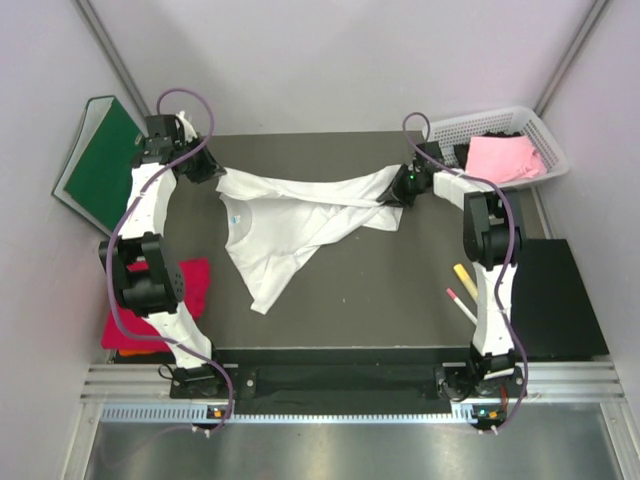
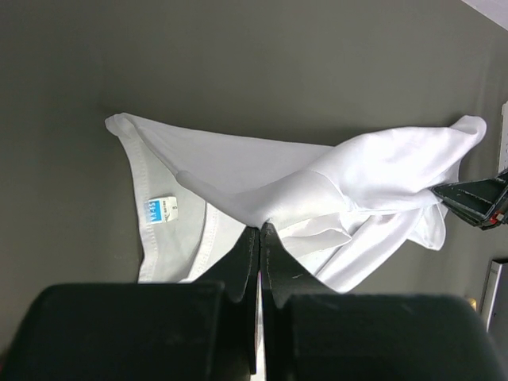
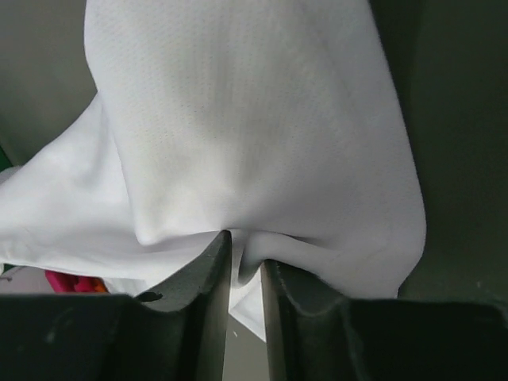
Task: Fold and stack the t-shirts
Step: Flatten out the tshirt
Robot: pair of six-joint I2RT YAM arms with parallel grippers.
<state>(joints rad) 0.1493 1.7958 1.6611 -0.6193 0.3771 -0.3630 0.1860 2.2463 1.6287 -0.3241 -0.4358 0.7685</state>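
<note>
Red t-shirt (image 1: pixel 197 285): largely hidden behind the left arm (image 1: pixel 150 278). White t-shirt (image 2: pixel 262 171), blue label (image 2: pixel 161 210): print too small to read.

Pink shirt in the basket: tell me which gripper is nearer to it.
Right. The right gripper, holding one end of the white shirt, is just left of the basket with the pink shirt; the left gripper holds the other end across the table.
</note>
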